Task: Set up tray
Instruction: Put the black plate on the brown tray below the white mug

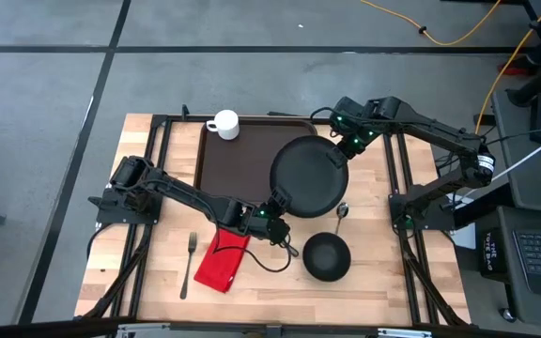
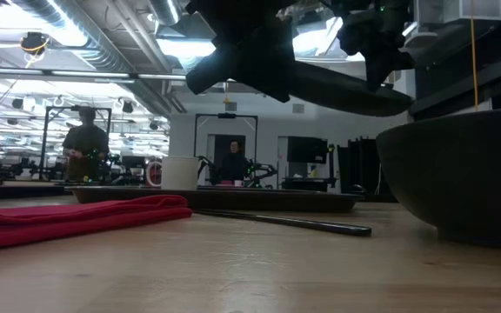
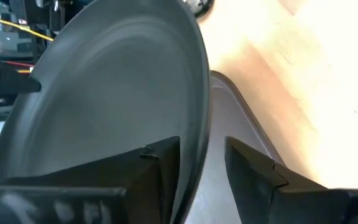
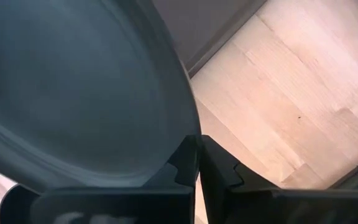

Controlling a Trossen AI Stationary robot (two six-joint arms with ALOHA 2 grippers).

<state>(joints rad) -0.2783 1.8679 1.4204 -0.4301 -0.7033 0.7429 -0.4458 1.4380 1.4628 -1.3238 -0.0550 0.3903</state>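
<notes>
Nearest in the low view, a black bowl (image 2: 459, 178) sits empty by a red napkin (image 2: 76, 217). Farther back, the tray (image 1: 238, 164) holds 1 white mug (image 1: 224, 124). Above its right edge, the right gripper (image 1: 350, 141) is clamped on the black plate (image 1: 308, 176); the left gripper (image 1: 278, 208) straddles the plate's rim, fingers (image 3: 160, 171) apart.

No legible text, labels, brand marks, numbers or signs found in any view, except white lettering on a black case at the right of the high view. Checked the tray (image 1: 216, 161), plate (image 1: 309, 176), mug (image 1: 224, 124), bowl (image 1: 327, 257) and napkin (image 1: 222, 260): all plain surfaces. Background room in low view too far off to read anything.
</notes>
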